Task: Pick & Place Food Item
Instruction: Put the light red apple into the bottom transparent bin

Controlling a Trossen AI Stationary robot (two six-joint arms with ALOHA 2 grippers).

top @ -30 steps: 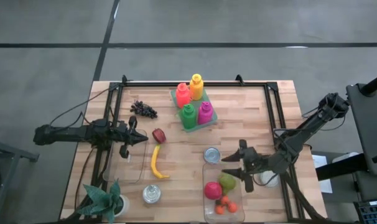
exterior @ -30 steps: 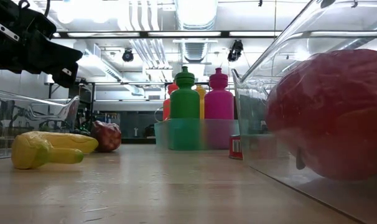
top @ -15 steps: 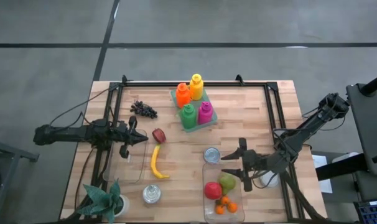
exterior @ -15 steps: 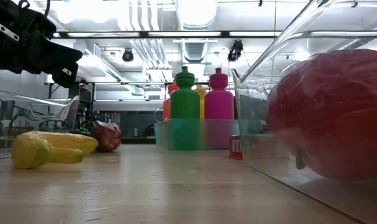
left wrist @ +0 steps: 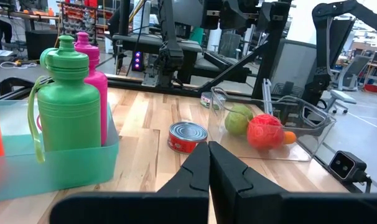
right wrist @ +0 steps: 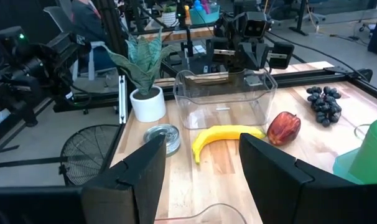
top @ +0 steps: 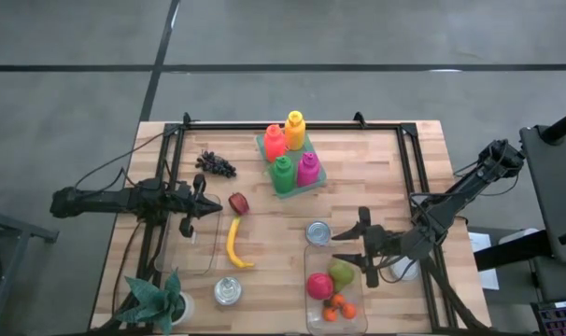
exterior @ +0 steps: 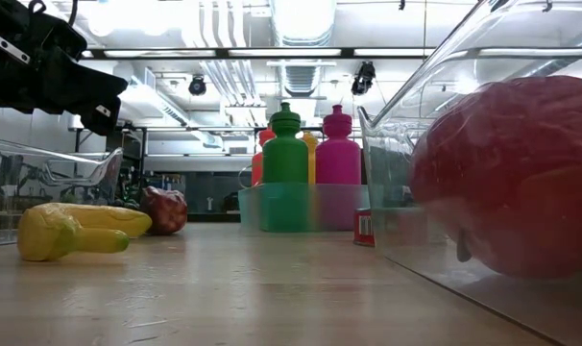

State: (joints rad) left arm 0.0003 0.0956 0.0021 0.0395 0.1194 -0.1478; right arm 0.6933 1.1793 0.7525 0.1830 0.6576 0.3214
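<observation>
The right gripper holds its jaws parted with nothing between them, hovering at the far rim of the clear bin on the table's near right; inside that bin lie a red apple, a green pear and small oranges, the apple and pear touching; a tin can stands just beyond the bin, apart from it. The left gripper has its jaws clenched on nothing, pointing toward the table's middle above the far edge of a second clear bin on the left side; just beside its tip lies a dark red pepper, and near that, toward the front, a yellow banana lies along the wood, apart from the bin; a bunch of dark grapes sits farther back on the left. At the back centre a teal tray carries four upright bottles: orange, yellow, green and pink. At the near left corner of the table stand a potted plant and, just beside it, a flat round tin. In the low view the banana and pepper rest on the wood left of the bottles, and the apple fills the right side behind the bin wall.
</observation>
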